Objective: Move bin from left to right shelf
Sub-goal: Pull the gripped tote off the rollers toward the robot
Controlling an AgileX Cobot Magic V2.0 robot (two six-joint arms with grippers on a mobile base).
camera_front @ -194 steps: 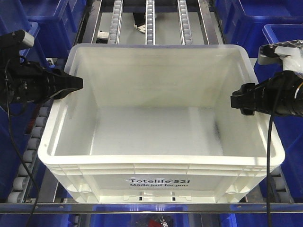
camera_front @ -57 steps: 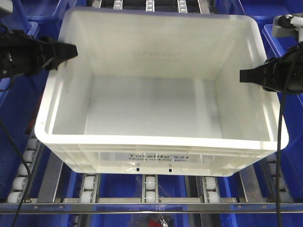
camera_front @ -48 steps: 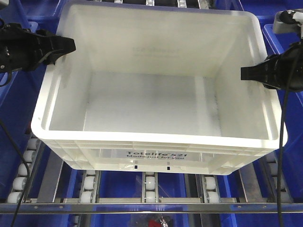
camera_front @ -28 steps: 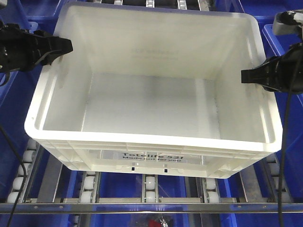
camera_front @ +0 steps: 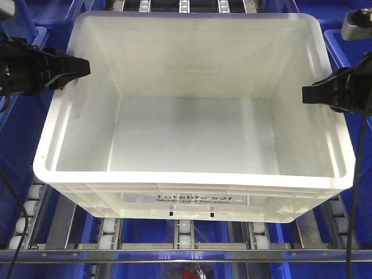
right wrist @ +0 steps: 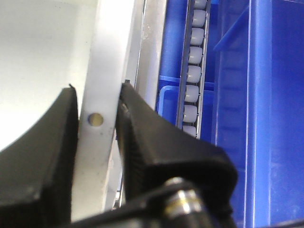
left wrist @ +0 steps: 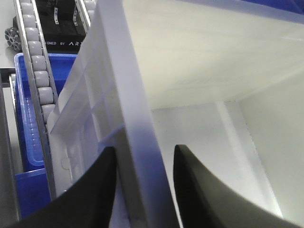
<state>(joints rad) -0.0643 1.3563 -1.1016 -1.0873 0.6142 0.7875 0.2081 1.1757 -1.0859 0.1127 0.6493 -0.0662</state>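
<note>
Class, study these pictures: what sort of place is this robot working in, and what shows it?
Probably a warehouse or logistics storeroom: shelves made of roller tracks, blue storage bins on both sides, and a large white tote with a printed label.

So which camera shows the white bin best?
The front-facing view: the bin shows whole, with rim, floor and printed side. The left wrist view shows one wall between the jaws and part of the inside; the right wrist view, a strip of rim and less of the inside.

bin (camera_front: 192,55) interior open, blue bins (camera_front: 40,14) crowding sides
</note>
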